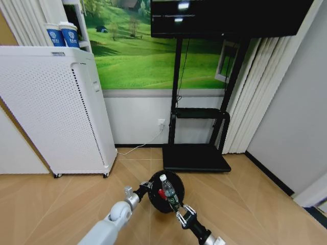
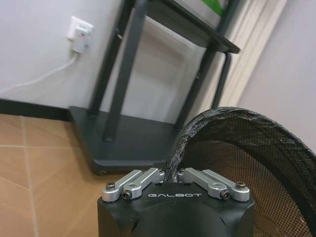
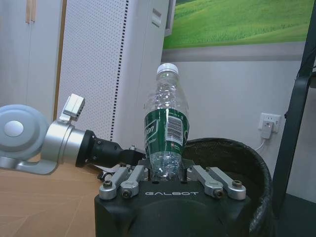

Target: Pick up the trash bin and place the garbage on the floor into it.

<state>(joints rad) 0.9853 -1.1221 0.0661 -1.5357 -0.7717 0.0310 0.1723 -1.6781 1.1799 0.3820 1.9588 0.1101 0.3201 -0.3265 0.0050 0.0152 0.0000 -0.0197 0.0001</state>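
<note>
The black wire-mesh trash bin point(image 1: 159, 203) hangs just above the wood floor point(image 1: 61, 204), low in the middle of the head view. My left gripper point(image 1: 145, 188) is shut on its rim; the left wrist view shows that gripper point(image 2: 171, 173) pinching the rim of the bin point(image 2: 247, 148). My right gripper point(image 1: 180, 209) is shut on the base of a clear bottle with a green label point(image 1: 168, 190), holding it upright over the bin's opening. In the right wrist view the bottle point(image 3: 167, 128) rises from the gripper point(image 3: 167, 171), with the bin point(image 3: 237, 158) just behind. A red wad point(image 1: 161, 194) lies inside the bin.
A white perforated cabinet point(image 1: 56, 107) on casters stands at the left, with blue-and-white paper cups point(image 1: 61, 34) on top. The black screen stand's base point(image 1: 196, 157) lies right behind the bin. A wall socket with a white cable point(image 1: 161, 124) is on the wall.
</note>
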